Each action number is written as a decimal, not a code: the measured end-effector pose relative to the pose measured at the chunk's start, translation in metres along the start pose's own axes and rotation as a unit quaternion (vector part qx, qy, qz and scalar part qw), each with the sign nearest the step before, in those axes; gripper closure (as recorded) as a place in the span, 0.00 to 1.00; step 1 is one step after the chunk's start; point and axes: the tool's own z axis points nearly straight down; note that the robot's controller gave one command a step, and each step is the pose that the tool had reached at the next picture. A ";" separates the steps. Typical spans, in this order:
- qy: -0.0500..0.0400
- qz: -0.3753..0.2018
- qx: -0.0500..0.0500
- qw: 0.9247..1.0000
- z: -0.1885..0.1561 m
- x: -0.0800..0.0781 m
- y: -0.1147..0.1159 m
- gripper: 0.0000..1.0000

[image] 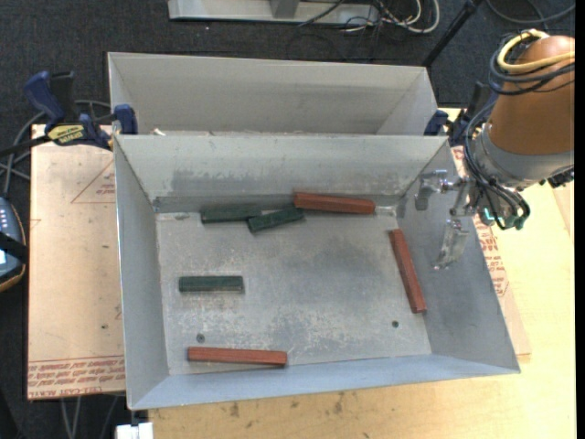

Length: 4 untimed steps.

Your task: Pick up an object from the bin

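red bar (pixel 407 271) lies slanted by the right wall of the bin (pixel 302 291); your claw (pixel 448 245) hangs just right of its upper end, seemingly above that wall. you can't tell if it's wide or narrow.

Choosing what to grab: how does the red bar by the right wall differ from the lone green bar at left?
The red bar is reddish brown and longer; the green bar is dark green and shorter. The red bar runs front to back, near the gripper; the green bar lies crosswise, far off. Both lie flat.
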 end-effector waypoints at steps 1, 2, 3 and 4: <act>-0.002 -0.322 -0.002 0.947 0.146 -0.033 -0.005 0.00; -0.009 -0.525 -0.005 0.851 0.137 -0.033 0.003 0.00; -0.006 -0.708 -0.003 0.706 0.144 -0.053 0.005 0.00; -0.009 -0.708 0.001 0.707 0.144 -0.055 0.003 1.00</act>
